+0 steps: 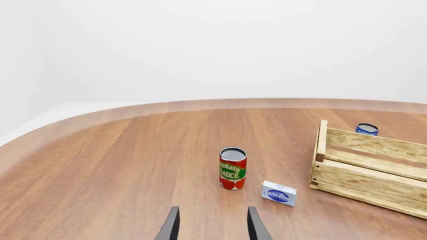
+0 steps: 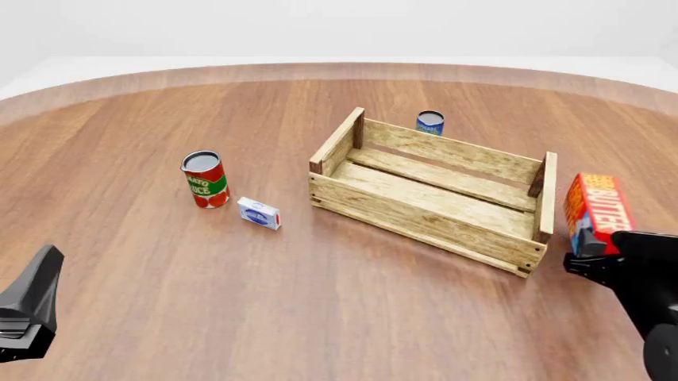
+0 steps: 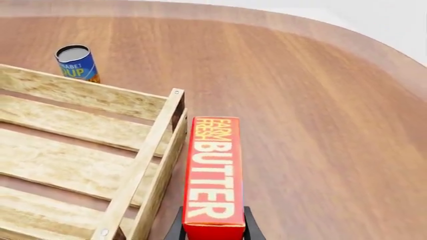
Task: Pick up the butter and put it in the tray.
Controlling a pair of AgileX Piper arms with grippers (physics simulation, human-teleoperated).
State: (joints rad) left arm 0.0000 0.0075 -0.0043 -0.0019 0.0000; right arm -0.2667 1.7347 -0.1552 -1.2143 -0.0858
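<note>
The front camera looks forward and down over the whole tabletop [image 2: 317, 317] from the arms' side. Each wrist camera sits low behind its claw, facing far; all three share the tray [image 2: 429, 190] [image 1: 367, 167] [image 3: 80, 150]

Butter [image 2: 596, 212] (red carton) beside tray [image 2: 424, 222]

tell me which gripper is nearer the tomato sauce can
Left. The left gripper sits near the table's front-left, open, facing the tomato sauce can. The right gripper is right of the tray, shut on the butter.
</note>
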